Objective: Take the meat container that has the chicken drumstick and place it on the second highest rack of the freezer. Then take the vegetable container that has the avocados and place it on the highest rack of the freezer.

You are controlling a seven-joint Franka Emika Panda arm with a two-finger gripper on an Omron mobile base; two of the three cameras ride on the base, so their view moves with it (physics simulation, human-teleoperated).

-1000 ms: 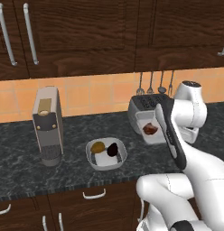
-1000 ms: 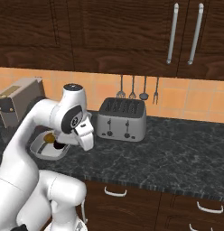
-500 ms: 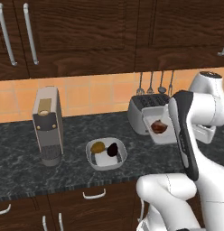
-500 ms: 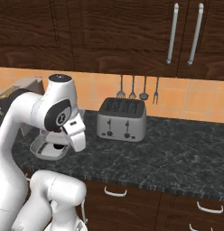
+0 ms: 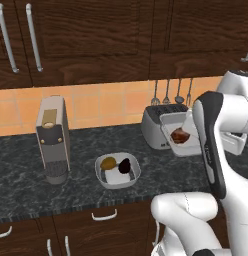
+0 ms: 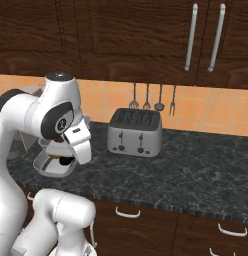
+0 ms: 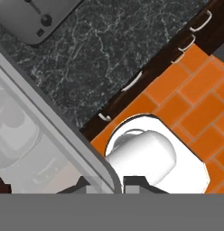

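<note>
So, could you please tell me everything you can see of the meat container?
The meat container is a small, shallow, light-grey rectangular tray with rounded corners, plastic-looking. It is lifted off the counter, roughly level, in front of the toaster in the left base view, beside the white arm. A reddish-brown chicken drumstick lies inside. In the hand view its rim sits at the shut fingers.

Arm swung further right over the last second, carrying the meat container [image 5: 182, 135] with the drumstick [image 5: 179, 136] above the counter [image 5: 86, 185]. Earlier already raised in front of the toaster [image 5: 157, 124]; now still raised in front of it. In right base view, vegetable container stayed in place on the counter.
</note>
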